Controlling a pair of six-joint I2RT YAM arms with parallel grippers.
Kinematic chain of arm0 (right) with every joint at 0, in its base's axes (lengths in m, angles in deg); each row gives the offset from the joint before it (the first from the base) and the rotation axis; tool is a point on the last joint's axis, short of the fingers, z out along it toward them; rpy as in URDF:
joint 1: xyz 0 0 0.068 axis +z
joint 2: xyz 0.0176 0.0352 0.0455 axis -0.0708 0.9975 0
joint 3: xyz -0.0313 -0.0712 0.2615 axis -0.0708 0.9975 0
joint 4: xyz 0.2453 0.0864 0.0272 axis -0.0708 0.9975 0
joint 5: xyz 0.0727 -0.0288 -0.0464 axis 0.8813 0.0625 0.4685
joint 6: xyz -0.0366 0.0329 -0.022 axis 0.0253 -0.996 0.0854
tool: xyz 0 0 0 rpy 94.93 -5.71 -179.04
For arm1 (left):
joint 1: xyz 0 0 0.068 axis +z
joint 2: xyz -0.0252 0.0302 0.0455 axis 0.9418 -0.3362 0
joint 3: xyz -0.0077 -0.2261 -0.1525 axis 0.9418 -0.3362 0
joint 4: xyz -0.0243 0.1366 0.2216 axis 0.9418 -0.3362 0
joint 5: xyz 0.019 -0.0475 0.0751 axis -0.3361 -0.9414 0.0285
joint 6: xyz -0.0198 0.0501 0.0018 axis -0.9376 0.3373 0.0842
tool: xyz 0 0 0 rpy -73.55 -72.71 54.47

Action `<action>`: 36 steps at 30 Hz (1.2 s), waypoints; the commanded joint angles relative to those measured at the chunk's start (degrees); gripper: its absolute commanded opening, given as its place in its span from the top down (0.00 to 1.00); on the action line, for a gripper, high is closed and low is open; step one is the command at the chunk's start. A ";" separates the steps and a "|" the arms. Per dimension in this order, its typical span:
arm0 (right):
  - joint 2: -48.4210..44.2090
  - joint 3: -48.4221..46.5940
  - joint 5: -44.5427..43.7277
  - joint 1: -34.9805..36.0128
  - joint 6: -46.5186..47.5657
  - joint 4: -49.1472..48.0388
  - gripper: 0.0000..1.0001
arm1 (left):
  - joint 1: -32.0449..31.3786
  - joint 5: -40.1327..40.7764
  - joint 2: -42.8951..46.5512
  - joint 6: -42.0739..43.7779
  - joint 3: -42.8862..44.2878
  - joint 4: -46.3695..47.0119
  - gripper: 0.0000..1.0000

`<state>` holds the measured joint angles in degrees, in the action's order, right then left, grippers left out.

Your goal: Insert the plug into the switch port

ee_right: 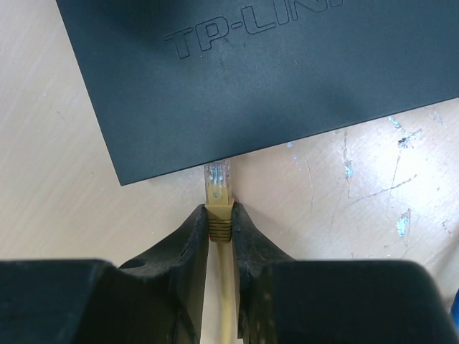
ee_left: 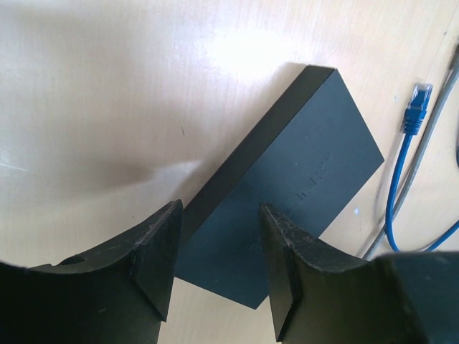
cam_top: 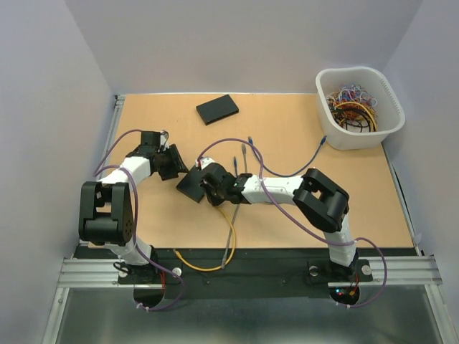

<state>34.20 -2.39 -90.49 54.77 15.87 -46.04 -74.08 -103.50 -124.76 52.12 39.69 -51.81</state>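
Note:
The black switch [cam_top: 191, 188] lies flat mid-table, its TP-LINK top [ee_right: 251, 79] filling the upper right wrist view. My right gripper [ee_right: 219, 211] is shut on the yellow boot of the plug [ee_right: 218, 183]. The plug's clear tip meets the switch's near edge, and the port itself is hidden under that edge. The yellow cable [cam_top: 208, 266] trails back toward the table's front. My left gripper [ee_left: 220, 211] is open, with its fingers [ee_left: 161, 251] apart over the switch's [ee_left: 301, 165] near end. Whether they touch the switch I cannot tell. Seen from above, the left gripper [cam_top: 174, 163] and right gripper [cam_top: 211, 188] flank the switch.
A second black box [cam_top: 217, 109] lies at the back centre. A white basket [cam_top: 358, 107] of coloured cables stands at the back right. A blue-plugged cable [ee_left: 416, 107] and a grey cable [cam_top: 233, 222] lie loose right of the switch.

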 commanded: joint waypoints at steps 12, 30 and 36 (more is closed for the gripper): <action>6.56 -7.44 -4.24 1.38 -0.81 7.98 0.99 | -1.63 -2.50 -1.58 1.63 -1.12 -0.99 0.43; 10.34 -16.32 -5.38 1.38 1.38 15.28 1.00 | -3.13 -4.79 -5.45 2.06 -1.38 -0.99 0.43; 10.16 -17.38 -8.37 1.38 4.46 15.37 0.99 | -4.36 -4.96 -6.24 2.24 -1.38 -1.17 0.43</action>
<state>41.82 -17.99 -95.63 55.71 17.79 -30.26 -75.85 -105.22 -129.70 54.22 39.13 -47.92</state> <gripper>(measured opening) 0.217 0.570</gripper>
